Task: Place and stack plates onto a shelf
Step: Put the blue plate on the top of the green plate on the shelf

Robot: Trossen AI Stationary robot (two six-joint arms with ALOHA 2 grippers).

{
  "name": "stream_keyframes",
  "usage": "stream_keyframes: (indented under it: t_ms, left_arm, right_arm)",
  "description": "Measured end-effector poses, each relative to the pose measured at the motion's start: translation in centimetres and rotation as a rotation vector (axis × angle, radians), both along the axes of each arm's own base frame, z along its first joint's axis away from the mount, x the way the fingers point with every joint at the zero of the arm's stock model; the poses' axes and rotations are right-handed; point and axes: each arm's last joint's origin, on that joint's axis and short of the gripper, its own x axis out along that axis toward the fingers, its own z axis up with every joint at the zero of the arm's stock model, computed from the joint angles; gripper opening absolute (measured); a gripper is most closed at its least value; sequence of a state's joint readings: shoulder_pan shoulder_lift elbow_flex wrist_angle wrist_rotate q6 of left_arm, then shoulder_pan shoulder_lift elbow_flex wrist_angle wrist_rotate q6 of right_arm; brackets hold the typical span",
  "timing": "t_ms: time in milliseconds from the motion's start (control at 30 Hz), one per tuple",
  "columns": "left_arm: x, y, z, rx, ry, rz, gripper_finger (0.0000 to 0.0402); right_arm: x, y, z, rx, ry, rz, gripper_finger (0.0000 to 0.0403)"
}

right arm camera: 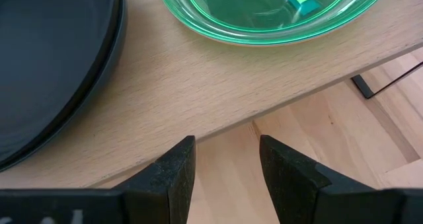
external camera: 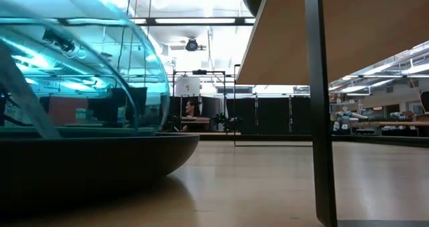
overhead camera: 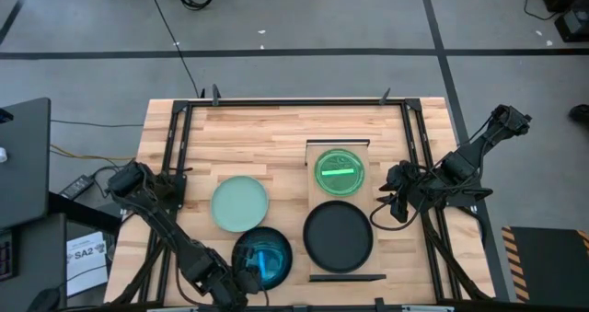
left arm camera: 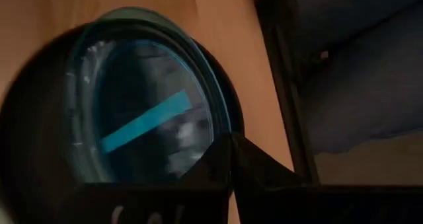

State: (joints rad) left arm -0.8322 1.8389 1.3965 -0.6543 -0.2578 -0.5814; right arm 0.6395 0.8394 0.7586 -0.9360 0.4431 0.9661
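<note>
While we look straight down on the wide pale wooden tabletop (overhead camera: 276,132), the narrow pale wood shelf (overhead camera: 317,194) stands right of centre, carrying a large matte black plate (overhead camera: 339,236) at its near end and a small translucent lime-green plate (overhead camera: 340,171) at its far end. A pale mint plate (overhead camera: 240,203) lies on the table left of the shelf. Nearer the front edge we see a translucent teal-blue plate (overhead camera: 262,255) being lifted out of another black plate (left arm camera: 26,118). Our left arm reaches low along the front, and the left gripper (overhead camera: 247,282) has its fingers pinched together on the teal plate's rim. Our right arm bends in from the right, its right gripper (right arm camera: 225,168) spread and empty beside the shelf's edge. From table height the teal plate fills the left side and the shelf's underside is cut off.
</note>
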Motion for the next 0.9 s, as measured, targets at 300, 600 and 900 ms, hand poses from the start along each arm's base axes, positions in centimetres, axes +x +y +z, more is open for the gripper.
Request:
stream_keyframes:
  t_ms: [300,600,900]
  left_arm:
    - [0.0,0.0,5.7,0.065,0.031,-0.027,0.0008]
    - [0.3,2.3,10.0,0.174,0.061,0.018,0.0008]
    - [1.6,5.9,12.6,0.289,0.092,0.009,0.0008]
  right_arm:
    - [0.0,0.0,0.0,0.000,0.000,0.000,0.0174]
    - [0.0,0.0,0.0,0.000,0.000,0.000,0.0174]
    - [0.0,0.0,0.0,0.000,0.000,0.000,0.0174]
